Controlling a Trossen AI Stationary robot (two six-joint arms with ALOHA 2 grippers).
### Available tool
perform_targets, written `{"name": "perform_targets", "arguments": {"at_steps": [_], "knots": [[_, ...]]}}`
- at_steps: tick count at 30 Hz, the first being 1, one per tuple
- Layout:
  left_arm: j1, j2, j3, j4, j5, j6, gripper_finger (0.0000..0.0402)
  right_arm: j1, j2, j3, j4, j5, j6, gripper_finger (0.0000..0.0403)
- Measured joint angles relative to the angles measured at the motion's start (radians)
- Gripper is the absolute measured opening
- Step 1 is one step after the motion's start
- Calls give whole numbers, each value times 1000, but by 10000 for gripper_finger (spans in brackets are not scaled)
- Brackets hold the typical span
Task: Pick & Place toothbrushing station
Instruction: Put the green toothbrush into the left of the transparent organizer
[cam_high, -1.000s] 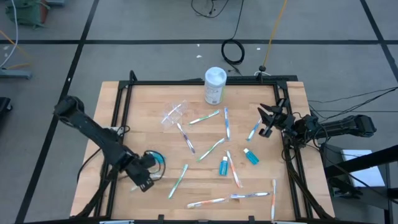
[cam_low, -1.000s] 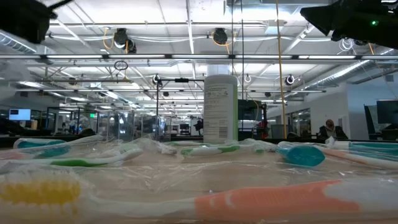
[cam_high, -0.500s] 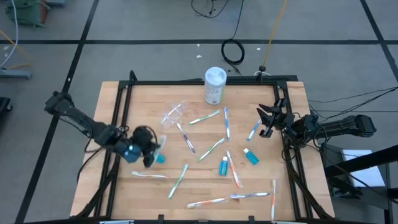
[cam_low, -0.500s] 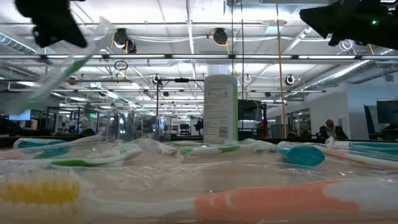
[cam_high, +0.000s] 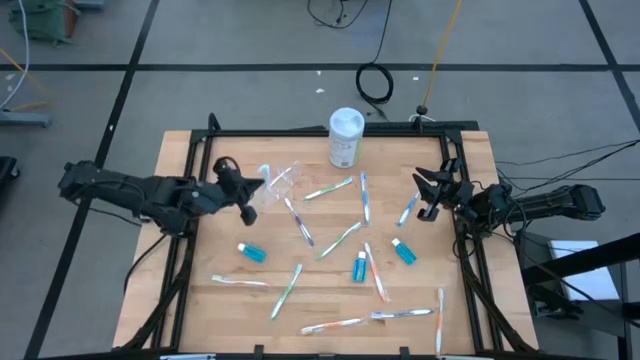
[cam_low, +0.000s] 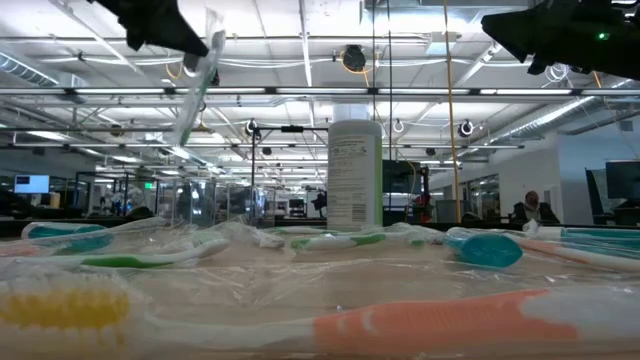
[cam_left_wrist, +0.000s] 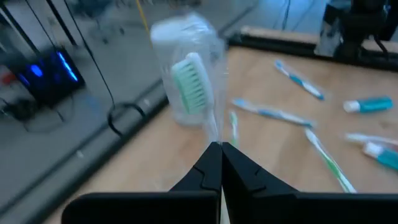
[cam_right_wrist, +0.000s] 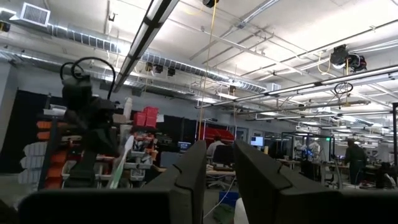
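Observation:
My left gripper (cam_high: 249, 189) is shut on a white toothbrush with green bristles (cam_left_wrist: 189, 81) in a clear wrapper, above the table's left part, just left of the clear cup (cam_high: 283, 184). The cup lies on its side on the wood. Several more toothbrushes (cam_high: 341, 238) and three teal tubes (cam_high: 251, 253) (cam_high: 359, 267) (cam_high: 403, 251) lie flat on the table. My right gripper (cam_high: 428, 196) hangs at the right edge, open, pointing up into the room with nothing between its fingers (cam_right_wrist: 186, 180). My left gripper pinches the toothbrush's handle (cam_left_wrist: 213, 132) between its two fingertips. The brush stands across the fingers, its bristle head at the upper end. The gripper comes from the table's left, slanting slightly down. The brush (cam_low: 198, 85) is tilted, lifted clear of the table.
A tall white canister with a pale label (cam_high: 345, 137) stands at the far edge, past the cup. A black frame rail (cam_high: 320, 131) runs round the tabletop. Bare wood shows at the near left (cam_high: 200, 310).
My left gripper has risen from the near left of the table and swung toward the far edge and the clear cup, turning from pointing down to nearly level. The green-bristled toothbrush has come up with it, lifted clear. My right gripper has kept still.

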Motion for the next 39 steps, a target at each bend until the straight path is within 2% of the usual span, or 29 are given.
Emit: {"name": "perform_targets", "arguments": {"at_steps": [2, 5, 10, 16, 21, 25, 28, 32, 35, 39], "knots": [[-1, 14, -2, 66, -51, 60, 0, 0, 0, 0, -3, 0, 20, 73], [-3, 38, -6, 81, -106, 84, 0, 0, 0, 0, -3, 0, 50, 73], [-2, 83, -8, -2, -164, 7, 0, 0, 0, 0, -15, 0, 37, 73], [29, 110, -11, -35, -221, -40, 0, 0, 0, 0, 54, 3, -76, 73], [107, 110, -75, -21, -221, -109, 0, 0, 0, 0, 88, 5, -124, 73], [160, 110, -198, 121, -200, -142, 0, 0, 0, 0, 88, 5, -139, 73], [168, 110, -273, 272, -195, -107, 0, 0, 0, 0, 89, 5, -135, 73], [166, 110, -325, 328, -183, -98, 0, 0, 0, 0, 89, 8, -129, 73], [165, 110, -338, 321, -181, -104, 1, 0, 0, 0, 72, 62, -76, 73], [135, 110, -380, 317, -129, -160, 1, 0, 22, 0, -2, 169, -50, 73]]}}
